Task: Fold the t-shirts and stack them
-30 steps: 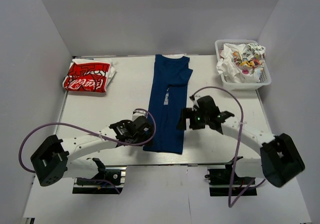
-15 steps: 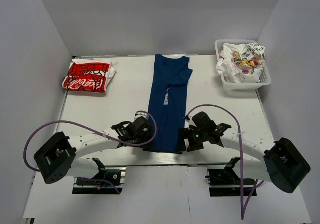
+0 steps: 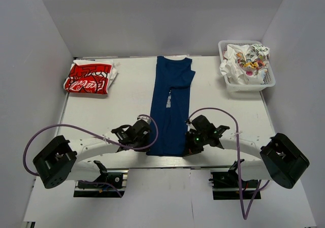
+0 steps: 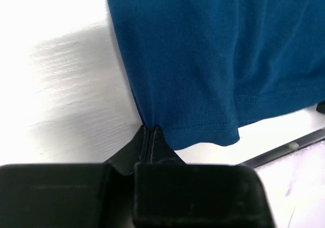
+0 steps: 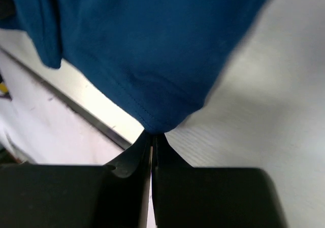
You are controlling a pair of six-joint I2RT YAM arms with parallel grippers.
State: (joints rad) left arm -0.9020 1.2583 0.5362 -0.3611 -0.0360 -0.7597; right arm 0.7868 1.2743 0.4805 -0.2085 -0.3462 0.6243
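A navy blue t-shirt (image 3: pixel 170 103), folded into a long strip, lies down the middle of the table from the back to the near edge. My left gripper (image 3: pixel 148 148) is shut on its near left hem corner (image 4: pixel 152 124). My right gripper (image 3: pixel 186 149) is shut on the near right hem corner (image 5: pixel 157 124). A folded red-and-white lettered t-shirt (image 3: pixel 90 77) lies at the back left. Crumpled white t-shirts with colourful prints (image 3: pixel 245 60) fill the basket at the back right.
The white plastic lattice basket (image 3: pixel 227 80) stands at the back right corner. The table's near metal edge (image 3: pixel 167 159) runs just below the navy hem. Purple cables loop over both arms. Grey walls enclose the table on three sides.
Both grippers moved down to the near hem of the navy t-shirt and went from open to shut on its two corners.
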